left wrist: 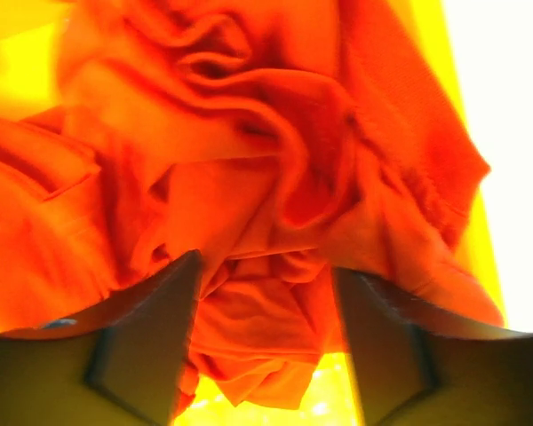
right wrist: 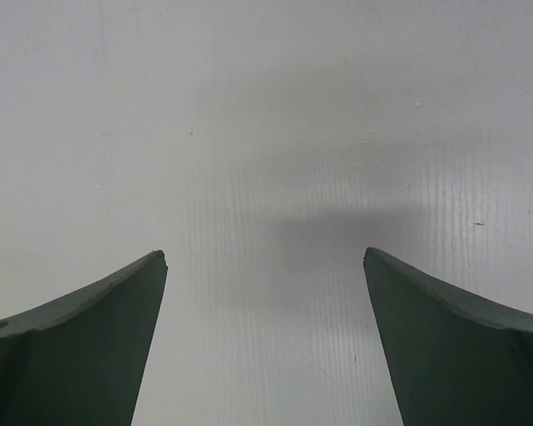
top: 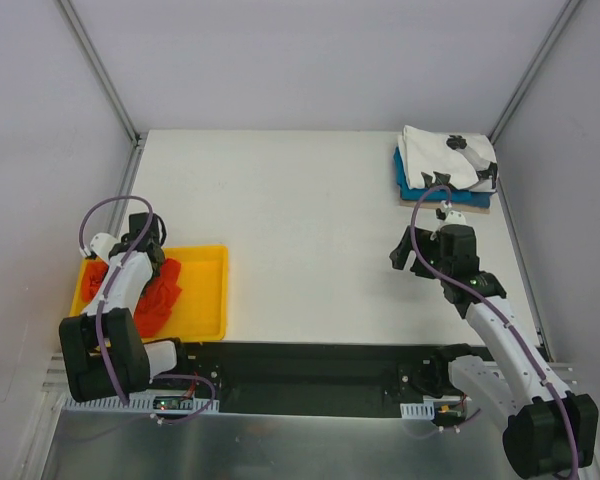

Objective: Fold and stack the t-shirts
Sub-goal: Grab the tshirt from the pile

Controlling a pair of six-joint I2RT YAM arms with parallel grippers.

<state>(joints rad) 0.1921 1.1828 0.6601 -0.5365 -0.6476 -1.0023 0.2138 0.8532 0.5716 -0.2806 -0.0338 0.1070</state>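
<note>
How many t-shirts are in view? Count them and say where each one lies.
3. The orange-red t-shirt lies crumpled in the yellow tray at near left. The white t-shirt sits folded on the teal-blue t-shirt at far right. More could be hidden underneath.

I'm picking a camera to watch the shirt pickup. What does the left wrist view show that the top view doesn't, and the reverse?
Only the left wrist view shows the orange-red shirt's creases bunched between the left claw's fingers.

Only the top view shows the white shirt stacked on the teal-blue shirt at the far right, and the open right claw over bare table.

Both show the crumpled orange-red shirt in the yellow tray.
</note>
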